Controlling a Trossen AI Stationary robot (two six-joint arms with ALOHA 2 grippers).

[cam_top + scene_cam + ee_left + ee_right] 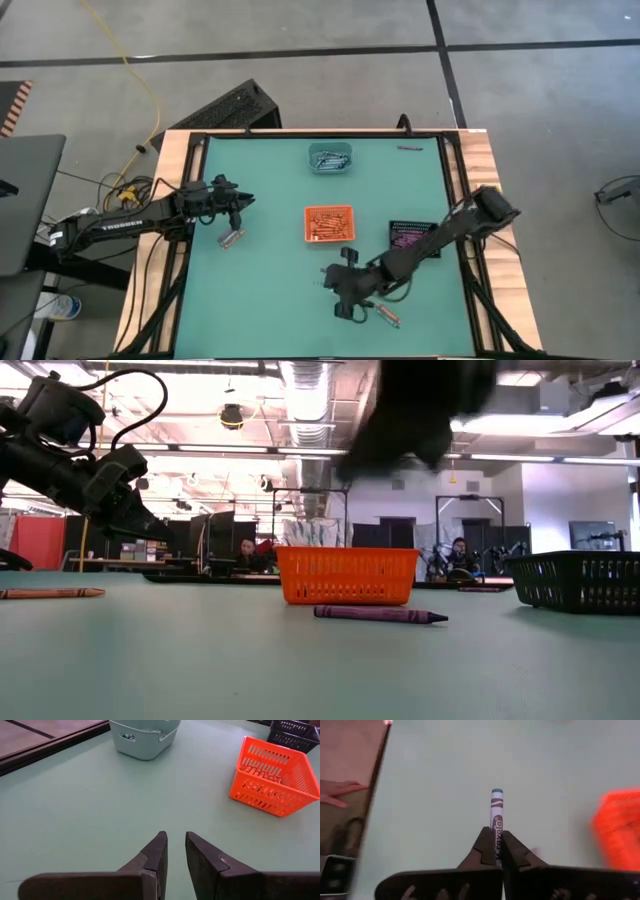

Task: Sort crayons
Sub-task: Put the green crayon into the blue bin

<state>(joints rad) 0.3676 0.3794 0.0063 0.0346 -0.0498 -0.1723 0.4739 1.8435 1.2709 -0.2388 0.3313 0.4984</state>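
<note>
Your right gripper [495, 851] has its fingers pinched on a blue-grey crayon [496, 820], which juts out past the tips (the label reads Crayola); in the high view this gripper [345, 297] sits near the desk's front edge, right of centre. Your left gripper [175, 851] waits toward the desk's left edge, fingers a narrow gap apart and holding nothing. Orange-red crayons fill the orange tray [329, 223] mid-desk, the teal tray [331, 157] stands by the back edge, and the black tray [411, 235] lies toward the right. A purple crayon [380, 614] lies loose on the desk before the orange tray.
</note>
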